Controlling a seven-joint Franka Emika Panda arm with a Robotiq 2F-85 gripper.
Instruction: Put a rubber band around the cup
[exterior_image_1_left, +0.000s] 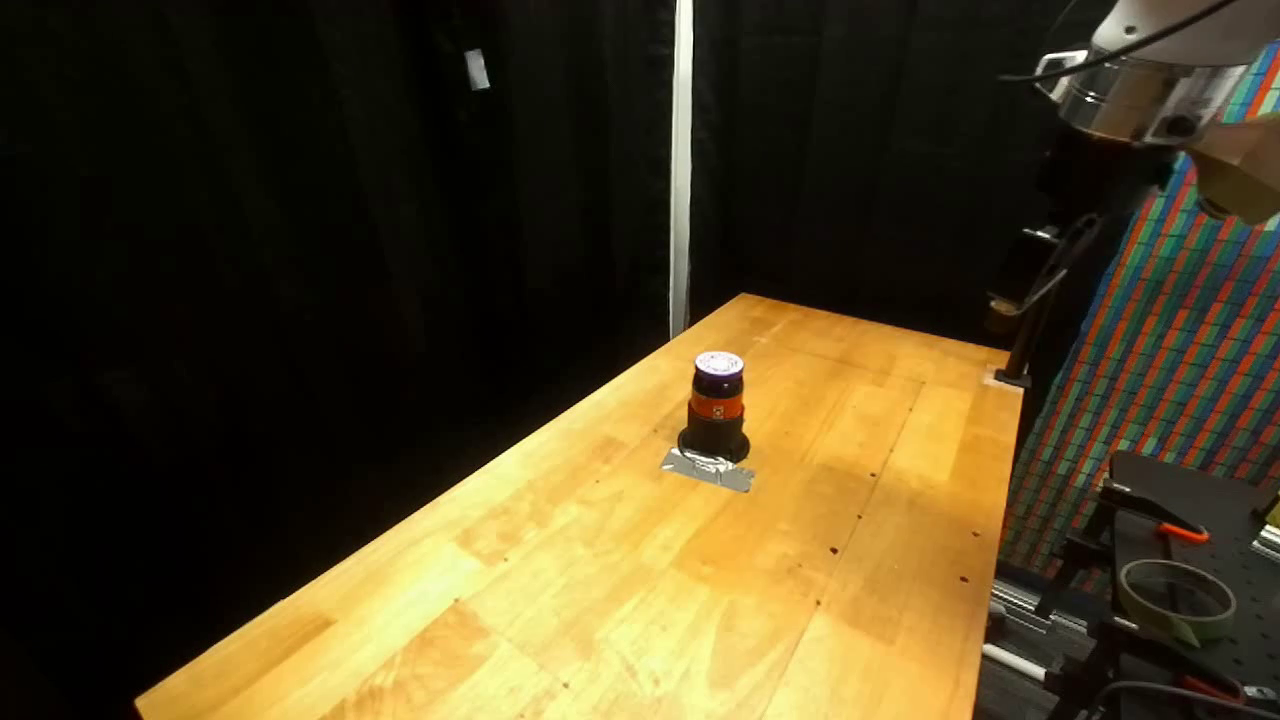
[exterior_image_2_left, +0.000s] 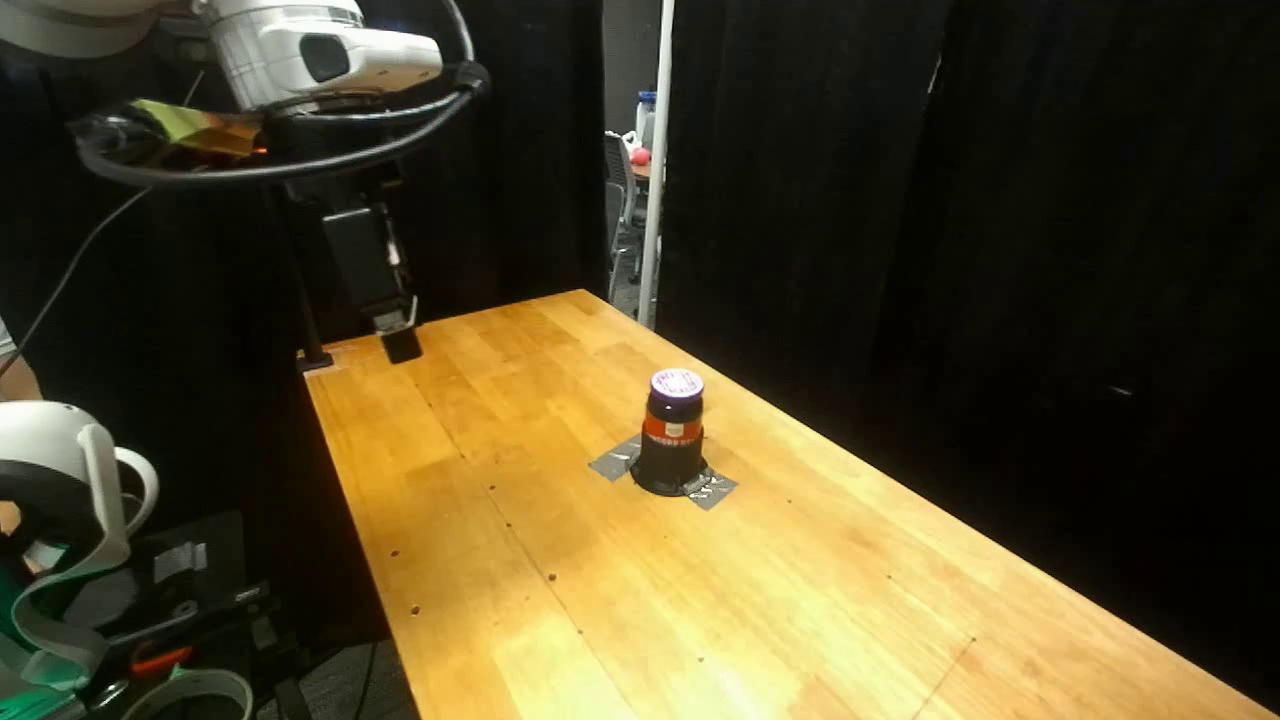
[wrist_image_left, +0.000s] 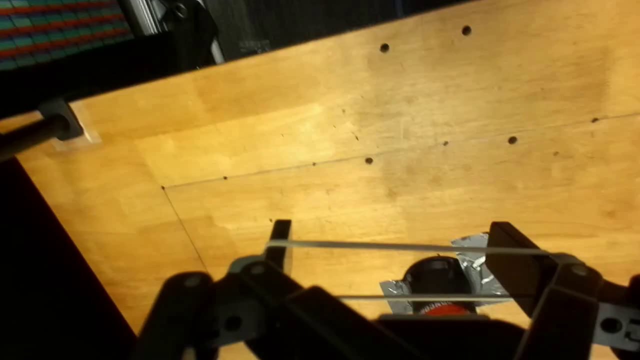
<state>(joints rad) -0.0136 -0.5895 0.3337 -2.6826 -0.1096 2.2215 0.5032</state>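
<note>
Though blurry, cup (exterior_image_2_left: 670, 440) label (exterior_image_2_left: 674, 429) perhaps "NCORD"

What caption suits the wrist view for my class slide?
Rubber band stretched across the open gripper; beyond it, the cup flanked by silver tape on the wooden table.

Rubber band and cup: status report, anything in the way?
End effector open, rubber band stretched across it. Cup upright, not yet banded. Silver tape at its base might snag the band.

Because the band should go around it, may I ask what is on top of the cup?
A round, pale lid with purple marks is on top of the cup. The lid covers it, so what is inside cannot be seen.
</note>
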